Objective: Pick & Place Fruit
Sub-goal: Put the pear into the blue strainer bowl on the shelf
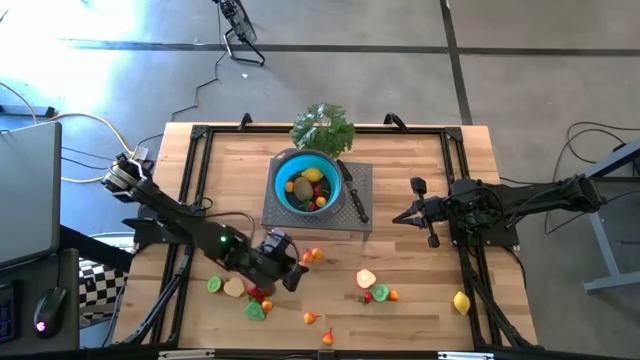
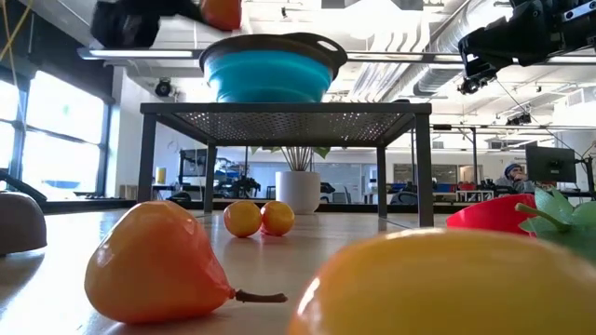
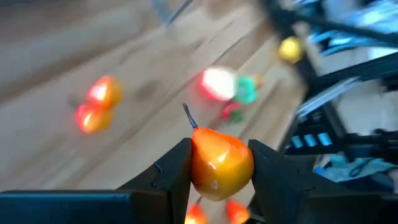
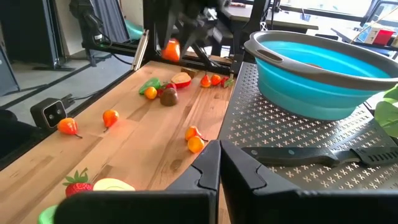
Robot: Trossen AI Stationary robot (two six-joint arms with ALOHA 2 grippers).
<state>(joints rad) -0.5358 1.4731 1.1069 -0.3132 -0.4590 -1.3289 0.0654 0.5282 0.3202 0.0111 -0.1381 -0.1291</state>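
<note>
My left gripper (image 1: 287, 272) hangs over the near-left part of the table, shut on an orange-yellow pear-shaped toy fruit (image 3: 217, 165) with a thin stem. The right wrist view shows that fruit (image 4: 172, 50) up in the air. Other small fruits lie on the wood: an orange pair (image 1: 312, 256), a peach half (image 1: 366, 278), a lemon (image 1: 461, 301), and green and cream slices (image 1: 224, 287). The blue bowl (image 1: 307, 180) stands on a grey mesh stand (image 1: 285, 212) and holds a few fruits. My right gripper (image 4: 219, 165) waits shut to the right of the stand. My left gripper pinches the pear-shaped fruit by its round body (image 3: 198, 168) between the two fingers (image 3: 176, 168), one on each flank. The stem end (image 3: 188, 115) points away past the fingertips. The fruit is lifted clear of the table.
A black-handled knife (image 1: 352, 192) lies on the mesh stand beside the bowl. A leafy green bunch (image 1: 322, 128) sits behind the bowl at the far edge. A black frame (image 1: 190, 170) runs round the tabletop. Bare wood lies between the stand and the scattered fruits.
</note>
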